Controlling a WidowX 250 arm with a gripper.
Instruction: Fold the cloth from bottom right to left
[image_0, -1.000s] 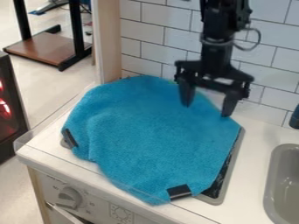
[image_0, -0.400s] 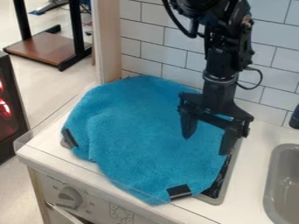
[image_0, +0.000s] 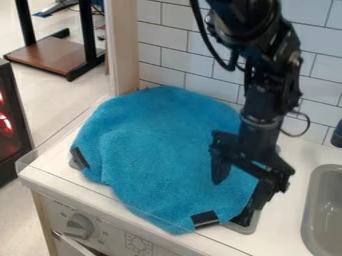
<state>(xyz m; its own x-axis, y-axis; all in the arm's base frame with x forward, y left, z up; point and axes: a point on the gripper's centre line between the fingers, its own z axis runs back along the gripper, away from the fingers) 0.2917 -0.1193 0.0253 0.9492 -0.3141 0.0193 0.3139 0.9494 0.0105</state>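
Lying across a white counter (image_0: 288, 210), blue cloth (image_0: 160, 150), black pincer (image_0: 239, 188) at its right edge, fingers spread apart

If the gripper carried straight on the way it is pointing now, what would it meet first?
The gripper points downward, so it would probably meet the blue cloth first, near its lower right edge, though the remaining gap is unclear.

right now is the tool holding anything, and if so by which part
Nothing is held: the tool is open, its fingers spread apart over the right side of the blue towel in the view, with no fold pinched between them.
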